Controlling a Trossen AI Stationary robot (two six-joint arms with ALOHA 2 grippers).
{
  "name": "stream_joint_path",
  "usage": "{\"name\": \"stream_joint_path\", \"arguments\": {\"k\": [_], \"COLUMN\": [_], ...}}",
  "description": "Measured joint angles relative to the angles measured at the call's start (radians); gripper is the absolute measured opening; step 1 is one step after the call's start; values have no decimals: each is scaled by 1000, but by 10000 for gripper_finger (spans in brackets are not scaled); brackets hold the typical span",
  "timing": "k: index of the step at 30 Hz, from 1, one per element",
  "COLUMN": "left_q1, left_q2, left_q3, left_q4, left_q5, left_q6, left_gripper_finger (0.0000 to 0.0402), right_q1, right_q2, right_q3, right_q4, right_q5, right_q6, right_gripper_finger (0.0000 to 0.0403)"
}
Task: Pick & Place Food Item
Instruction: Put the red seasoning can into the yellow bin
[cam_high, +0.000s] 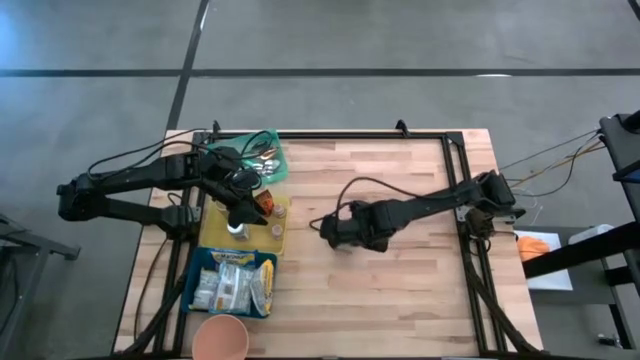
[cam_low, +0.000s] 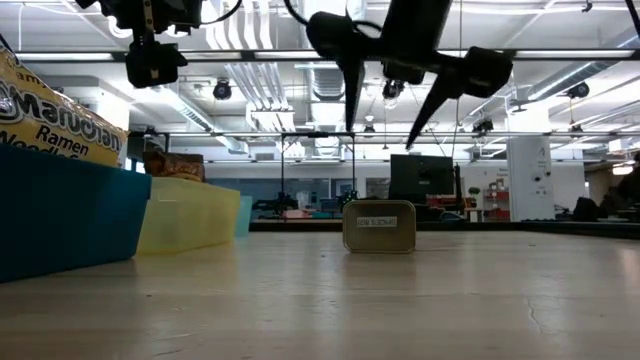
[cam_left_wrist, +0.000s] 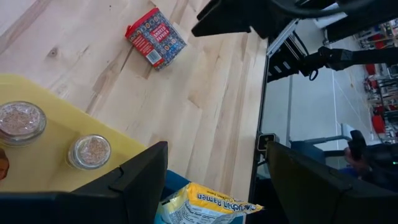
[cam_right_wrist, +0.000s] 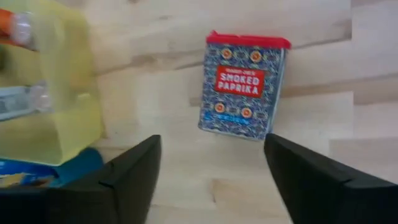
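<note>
A smoked paprika tin (cam_right_wrist: 244, 85), blue with a red lid end, lies flat on its back on the wooden table, label up. It also shows in the low view (cam_low: 379, 227) and the left wrist view (cam_left_wrist: 155, 37). My right gripper (cam_right_wrist: 214, 180) hangs open above it near the table's middle (cam_high: 330, 232), its fingers (cam_low: 350, 90) spread wide and clear of the tin. My left gripper (cam_left_wrist: 217, 186) stands open and holds nothing. It hangs over the yellow tray (cam_high: 243, 228) at the table's left.
Small spice jars (cam_left_wrist: 20, 119) stand in the yellow tray. A blue bin (cam_high: 235, 283) with ramen packets (cam_left_wrist: 205, 205) sits nearer the front edge, a green bin (cam_high: 262, 160) at the back left, and an orange cup (cam_high: 220, 338) at the front. Bare wood (cam_high: 400, 280) lies to the right.
</note>
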Motion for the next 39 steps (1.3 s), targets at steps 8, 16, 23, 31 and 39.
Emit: {"name": "stream_joint_path", "arguments": {"k": [8, 16, 23, 31, 39], "left_q1": [0, 0, 0, 0, 0], "left_q2": [0, 0, 0, 1, 1], "left_q3": [0, 0, 0, -2, -2], "left_q4": [0, 0, 0, -1, -1], "left_q5": [0, 0, 0, 0, 0], "left_q6": [0, -1, -2, -3, -3], "left_gripper_finger": [277, 276, 276, 276, 276], "right_q1": [-89, -128, -147, -150, -151], "right_q2": [37, 120, 188, 222, 241], "right_q3": [-1, -1, 24, 29, 28], "right_q4": [-9, -6, 0, 6, -8], "right_q5": [-162, -255, -289, -286, -362], "right_q6": [-34, 0, -5, -58, -4], "right_gripper_finger": [391, 371, 371, 371, 371]}}
